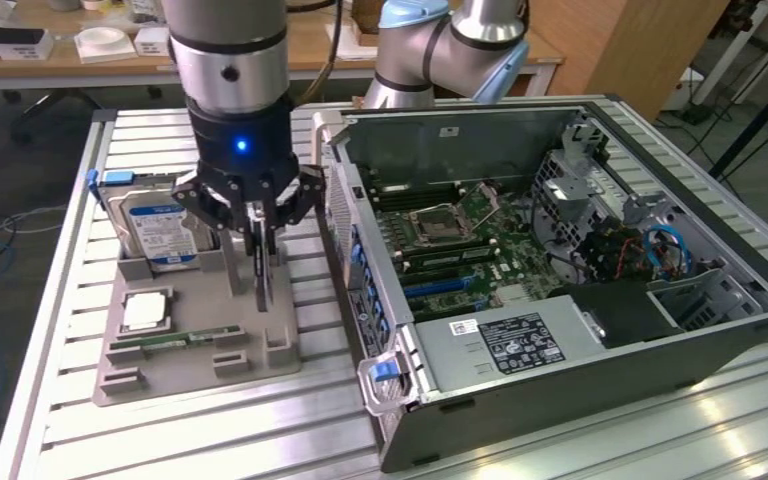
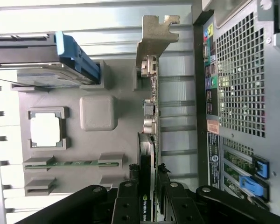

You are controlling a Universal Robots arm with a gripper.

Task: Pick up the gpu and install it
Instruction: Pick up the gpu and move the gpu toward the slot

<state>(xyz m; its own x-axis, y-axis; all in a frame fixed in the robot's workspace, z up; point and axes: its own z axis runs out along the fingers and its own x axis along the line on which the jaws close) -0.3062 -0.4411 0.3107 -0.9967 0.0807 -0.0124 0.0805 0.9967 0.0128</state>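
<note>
The gpu (image 1: pixel 264 272) is a thin card on edge, with its silver end bracket (image 2: pixel 151 39) pointing away from the wrist. My gripper (image 1: pixel 256 222) is opening around it from above, one finger on each flat side. In the wrist view the gpu (image 2: pixel 149 116) runs edge-on from the bracket down between the black fingers (image 2: pixel 126 205). Its lower edge is at or just above the grey holder tray (image 1: pixel 184 365), beside the open computer case (image 1: pixel 558 270). I cannot tell whether the card still touches the tray.
On the tray (image 2: pixel 98 149) stand a silver hard drive with a blue label (image 1: pixel 157 225), a square processor chip (image 1: pixel 144 310) and a narrow green memory stick (image 1: pixel 171 340). The case's motherboard (image 1: pixel 464 250) lies open on the exterior view's right. The case's rear panel (image 2: pixel 238 93) is close beside the card.
</note>
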